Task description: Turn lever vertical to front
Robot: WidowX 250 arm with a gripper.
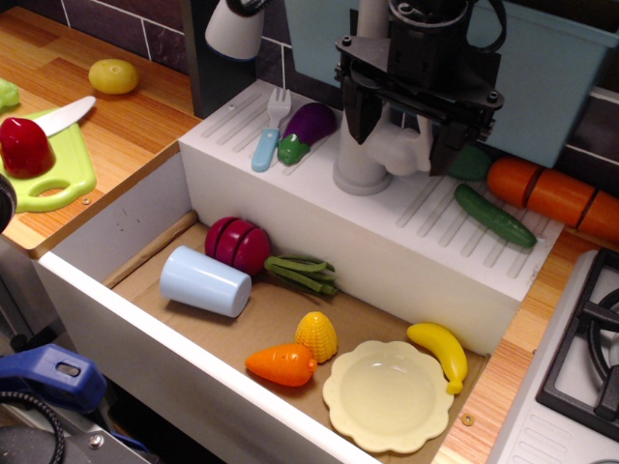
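The pale grey-white toy faucet (pixel 356 172) stands on the white ledge behind the sink. Its lever (pixel 404 153), a short pale handle on a rounded knob, sticks out at the faucet's right side. My black gripper (pixel 404 133) hangs right over it, jaws apart. One dark finger (pixel 361 121) is left of the knob and the other finger (pixel 448 147) is right of it. The knob sits between them; I cannot tell if they touch it. The gripper body hides the spout column above.
On the ledge lie a blue fork (pixel 267 140), a purple eggplant (pixel 309 126), a cucumber (pixel 493 215) and a large carrot (pixel 551 193). The sink (pixel 145 227) holds a blue cup, red fruit, beans, corn, small carrot, plate and banana. A stove (pixel 580 338) is at right.
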